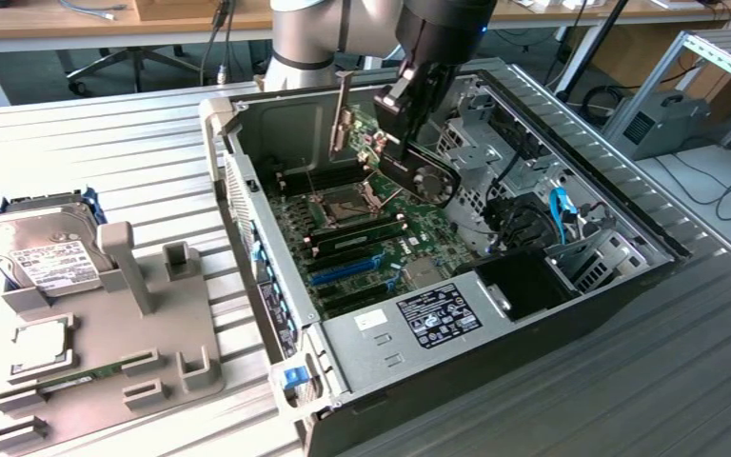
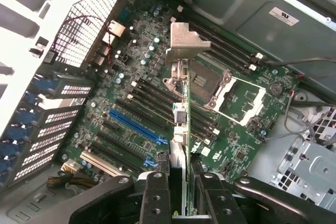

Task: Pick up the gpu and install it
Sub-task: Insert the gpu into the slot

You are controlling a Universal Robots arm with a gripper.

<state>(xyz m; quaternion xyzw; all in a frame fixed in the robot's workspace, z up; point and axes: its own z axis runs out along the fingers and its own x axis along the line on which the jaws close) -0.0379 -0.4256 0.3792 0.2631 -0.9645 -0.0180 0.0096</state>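
gpu (image 1: 404, 152) clamped in the claw (image 1: 398, 119), hanging over the open PC case (image 1: 620, 276), not seated.

Case lies on its side, motherboard (image 2: 157, 103) directly under the claw. Both claw fingers (image 2: 157, 198) pinch the card's edge, silver bracket (image 2: 186, 43) at the card's far end from the claw. Below the card: empty CPU socket (image 2: 231, 95), black RAM slots (image 2: 152, 98), blue PCIe slot (image 2: 134, 127) off to one side of it. Drive cage with blue cable (image 1: 556, 214) sits past the claw toward the exterior view's right. Well away from the claw, on the exterior view's left: grey parts fixture (image 1: 111, 381) with hard drive (image 1: 35, 252), CPU (image 1: 42, 347) and RAM stick (image 1: 80, 376).
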